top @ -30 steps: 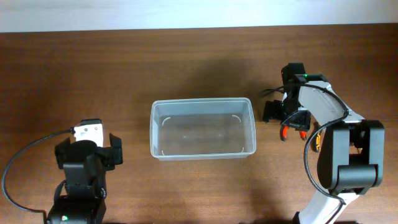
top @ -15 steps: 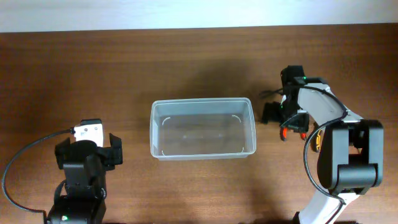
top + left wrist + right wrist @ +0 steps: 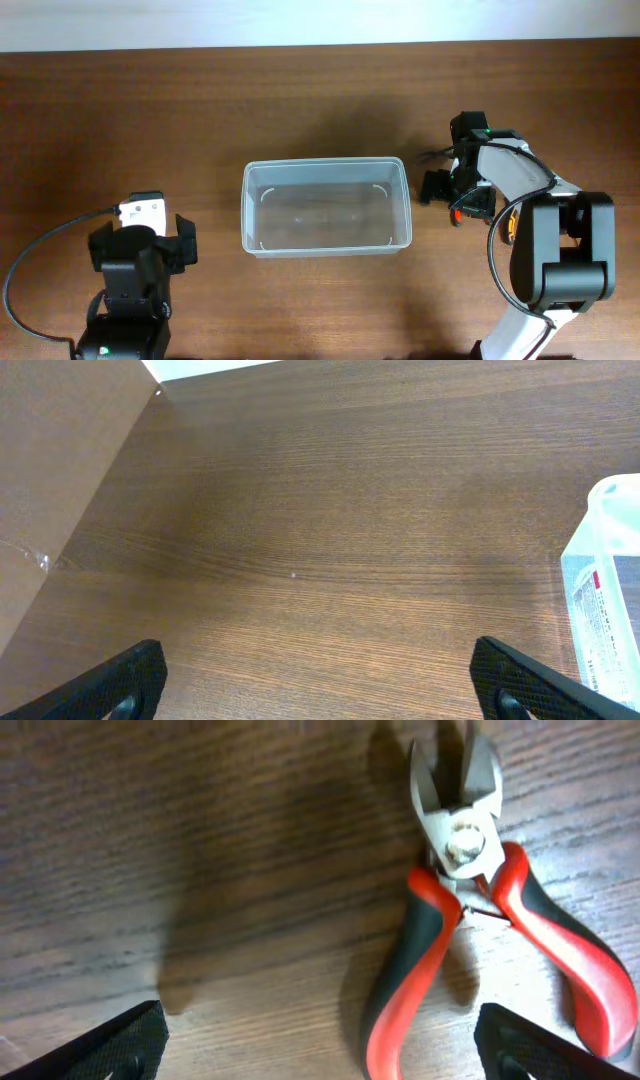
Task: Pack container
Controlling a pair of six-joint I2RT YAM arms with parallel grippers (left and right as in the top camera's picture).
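Item: packing station, two arms, one tub.

Surface: table of dark brown wood, with fine grain running left to right and a dull sheen. A white strip runs along the far edge in the overhead view. In the left wrist view a plain brown panel fills the upper-left corner at a slant.

Container: clear plastic tub, rectangular with rounded corners and a raised rim, shallow, long side across the table. It stands at mid-table between the two arms, nearer the right arm, and the wood grain shows through its floor. The left wrist view catches one corner at the frame's right edge, bearing a label with small print and a red mark.

Left gripper: low near the front left of the table, well apart from the tub, fingers spread wide and holding nothing. A black cable loops beside its arm.

Right gripper: just right of the tub, pointing down with its fingers fully apart and nothing between them.

Cutters: small side cutters with steel jaws and red-and-black handles slightly splayed. They lie flat on the wood under the right gripper, ungripped.
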